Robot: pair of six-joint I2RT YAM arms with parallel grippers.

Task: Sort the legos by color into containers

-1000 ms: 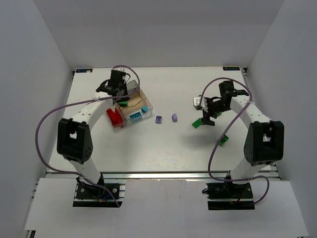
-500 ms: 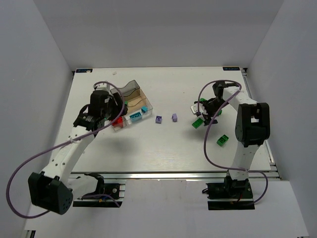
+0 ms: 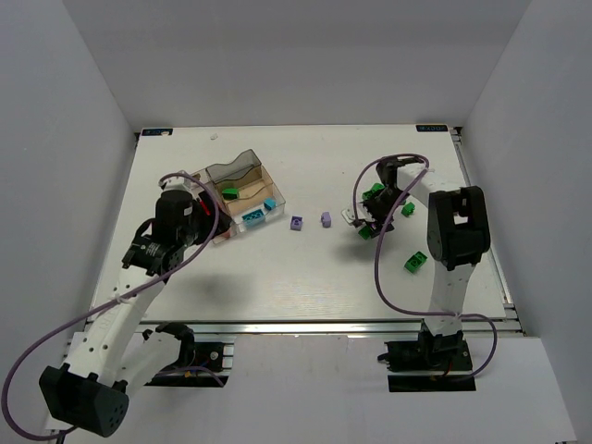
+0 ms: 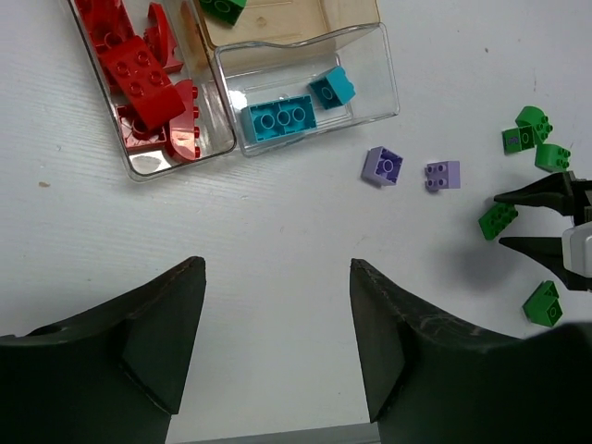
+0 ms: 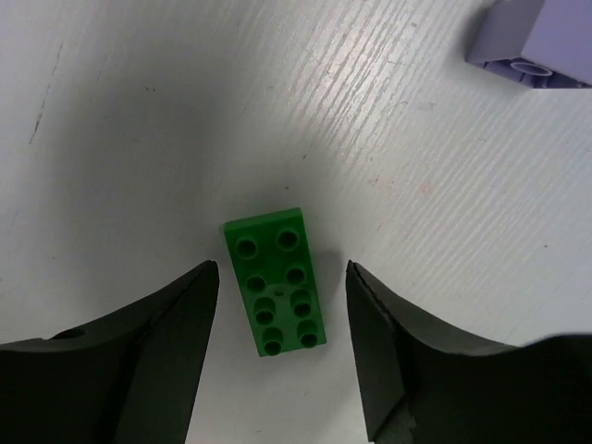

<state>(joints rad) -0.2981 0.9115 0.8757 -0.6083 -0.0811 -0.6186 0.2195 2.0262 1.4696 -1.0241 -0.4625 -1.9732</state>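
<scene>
The clear box (image 3: 242,198) stands left of centre open at the top. In the left wrist view it holds red legos (image 4: 148,81), cyan legos (image 4: 277,117) and a green one (image 4: 225,7). Two purple legos (image 3: 296,223) (image 3: 326,219) lie mid-table. My right gripper (image 3: 364,223) is open and low, its jaws either side of a flat green lego (image 5: 275,291), not touching it. My left gripper (image 3: 205,222) is open and empty, above the table at the near side of the box. Its fingers (image 4: 157,342) frame bare table.
More green legos lie around the right arm, at the far side (image 3: 374,194), to the right (image 3: 407,210) and nearer the front (image 3: 415,263). A purple lego corner (image 5: 532,37) shows in the right wrist view. The right gripper (image 4: 518,222) shows in the left wrist view.
My left gripper has drawn back from above the box toward the near left. My right gripper has moved down over the flat green lego.
</scene>
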